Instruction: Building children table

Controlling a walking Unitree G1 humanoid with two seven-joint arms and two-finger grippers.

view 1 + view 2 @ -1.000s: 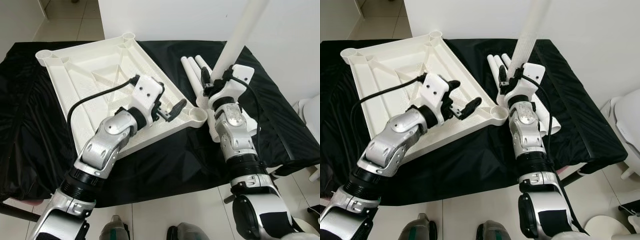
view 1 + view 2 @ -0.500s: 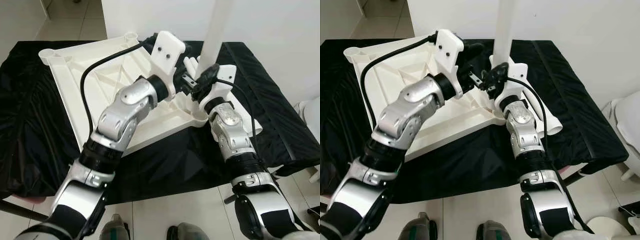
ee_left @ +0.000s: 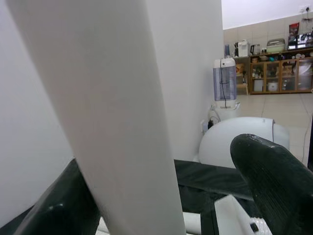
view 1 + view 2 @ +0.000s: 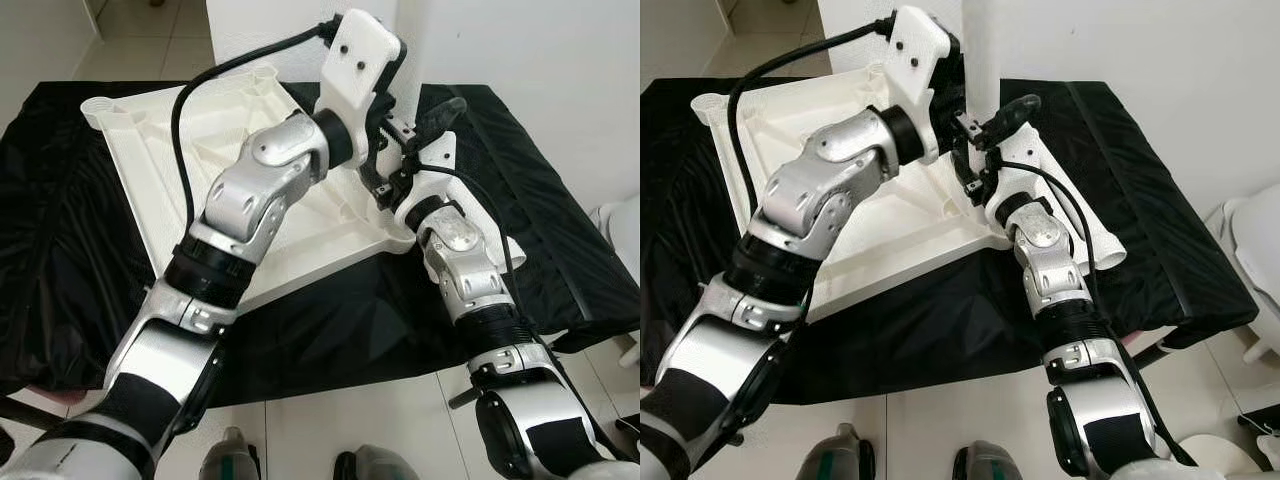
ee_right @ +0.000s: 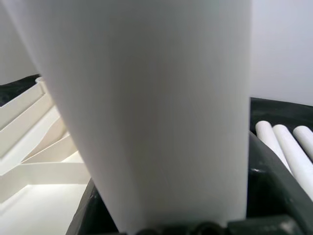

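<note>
An upturned white tabletop (image 4: 140, 160) with ribs lies on the black-draped table. My right gripper (image 4: 985, 140) is shut on a long white table leg (image 4: 980, 50) and holds it upright just above the tabletop's near right corner socket (image 4: 1002, 238). My left gripper (image 3: 161, 181) is raised high beside it. Its black fingers (image 3: 274, 181) straddle the same leg (image 3: 112, 112) higher up, open, with a gap on one side. In the right wrist view the leg (image 5: 156, 107) stands between the dark fingers.
Spare white legs (image 4: 1090, 235) lie on the black cloth (image 4: 1160, 200) to the right of the tabletop. A white wall stands close behind the table. A white fixture (image 4: 1252, 235) is at the far right, with tiled floor in front.
My left arm has risen from above the tabletop and reached up around the leg. My right gripper has swung the leg from leaning right to upright, and moved left toward the corner.
</note>
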